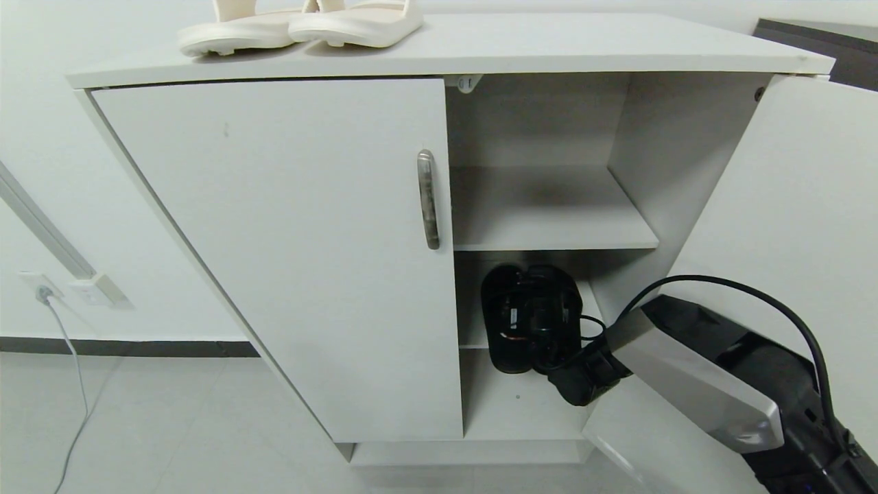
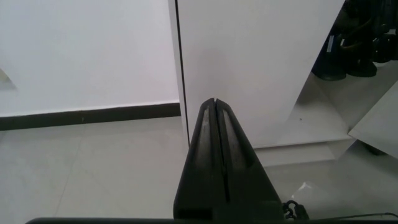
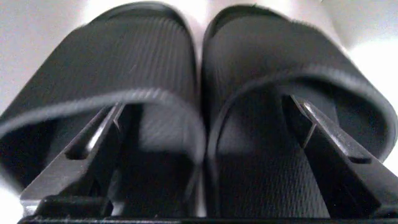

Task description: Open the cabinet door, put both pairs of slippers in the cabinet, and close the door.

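Note:
The white cabinet (image 1: 480, 48) has its right door (image 1: 789, 226) swung open and its left door (image 1: 288, 254) closed. A pair of black slippers (image 1: 525, 315) sits at the lower shelf, overhanging its front edge. My right gripper (image 1: 545, 339) reaches into the opening, open at the pair. In the right wrist view one finger (image 3: 93, 149) goes under each strap of the black slippers (image 3: 199, 74). A pair of cream slippers (image 1: 302, 27) rests on the cabinet top. My left gripper (image 2: 214, 106) is shut on nothing, low in front of the closed door.
The upper shelf (image 1: 549, 233) holds nothing. A metal handle (image 1: 428, 199) runs down the closed door's inner edge. A wall socket with a cable (image 1: 44, 291) is at the left, above grey floor tiles (image 1: 171, 425). The open door stands close to my right arm.

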Tool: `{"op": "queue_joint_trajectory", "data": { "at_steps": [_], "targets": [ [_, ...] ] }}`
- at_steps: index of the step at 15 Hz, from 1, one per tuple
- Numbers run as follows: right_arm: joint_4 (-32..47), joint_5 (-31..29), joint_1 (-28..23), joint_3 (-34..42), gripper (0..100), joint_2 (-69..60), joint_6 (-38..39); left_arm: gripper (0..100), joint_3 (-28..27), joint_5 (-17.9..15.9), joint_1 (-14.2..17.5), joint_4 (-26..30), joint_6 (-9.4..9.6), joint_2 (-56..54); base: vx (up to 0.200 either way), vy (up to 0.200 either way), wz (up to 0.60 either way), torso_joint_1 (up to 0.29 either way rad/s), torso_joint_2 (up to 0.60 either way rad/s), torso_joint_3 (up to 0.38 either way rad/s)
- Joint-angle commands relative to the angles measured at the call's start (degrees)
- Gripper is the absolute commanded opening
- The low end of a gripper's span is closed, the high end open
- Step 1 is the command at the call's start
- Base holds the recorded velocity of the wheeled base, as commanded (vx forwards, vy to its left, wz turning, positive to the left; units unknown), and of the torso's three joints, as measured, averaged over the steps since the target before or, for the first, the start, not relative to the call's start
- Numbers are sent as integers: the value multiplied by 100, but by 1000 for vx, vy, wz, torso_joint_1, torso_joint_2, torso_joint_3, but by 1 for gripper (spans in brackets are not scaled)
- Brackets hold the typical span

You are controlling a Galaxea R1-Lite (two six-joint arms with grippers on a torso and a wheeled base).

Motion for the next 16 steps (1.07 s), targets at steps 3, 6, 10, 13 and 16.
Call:
{"op": "queue_joint_trajectory", "data": {
  "at_steps": [3,6,10,13,16],
  "targets": [
    [-462,-34,267,1310,100,-750,25,0,-8,0,1,2,-1,7,0,0,0,0,0,0],
    [-1060,-78,408,2294,100,-1172,25,0,1,0,1,2,8,7,0,0,0,0,0,0],
    [-1860,-184,716,3718,100,-1813,25,0,1,0,1,2,8,7,0,0,0,0,0,0],
    [-2027,-192,927,4061,100,-1972,8,0,1,0,1,2,-1,7,0,0,0,0,0,0],
    [-1991,-192,918,3947,100,-1901,17,0,1,0,1,2,-1,7,0,0,0,0,0,0]
  ]
}}
